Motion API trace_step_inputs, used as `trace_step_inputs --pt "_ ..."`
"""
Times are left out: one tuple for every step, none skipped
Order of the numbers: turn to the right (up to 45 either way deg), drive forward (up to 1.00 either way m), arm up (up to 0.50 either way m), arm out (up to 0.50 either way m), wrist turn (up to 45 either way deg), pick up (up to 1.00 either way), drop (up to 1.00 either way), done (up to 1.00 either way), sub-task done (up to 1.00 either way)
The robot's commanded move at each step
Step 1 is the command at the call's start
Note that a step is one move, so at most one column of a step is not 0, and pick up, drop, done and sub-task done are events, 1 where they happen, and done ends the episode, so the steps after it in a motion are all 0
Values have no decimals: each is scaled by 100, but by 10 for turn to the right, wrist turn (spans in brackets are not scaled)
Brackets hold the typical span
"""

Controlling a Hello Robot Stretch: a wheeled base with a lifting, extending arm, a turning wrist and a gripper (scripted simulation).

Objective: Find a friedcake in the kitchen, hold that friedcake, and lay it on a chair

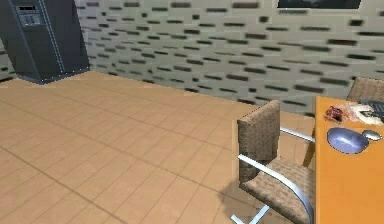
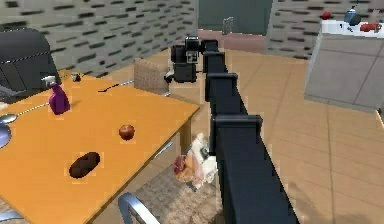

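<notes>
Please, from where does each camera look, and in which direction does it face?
Forward view: on the robot, facing ahead and somewhat down, over tiled floor to a chair and a dark fridge.
Arm side view: on the robot's body, facing sideways along the arm to its gripper.
Both show the orange table.

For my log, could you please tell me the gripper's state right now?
Gripper: cannot tell whether it holds anything; a chair back shows right by it.
</notes>
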Motion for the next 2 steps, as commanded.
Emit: trace_step_inputs --pt "0 0 0 -8 0 0 0 0 0" --pt "0 0 0 0 0 0 0 100 0"
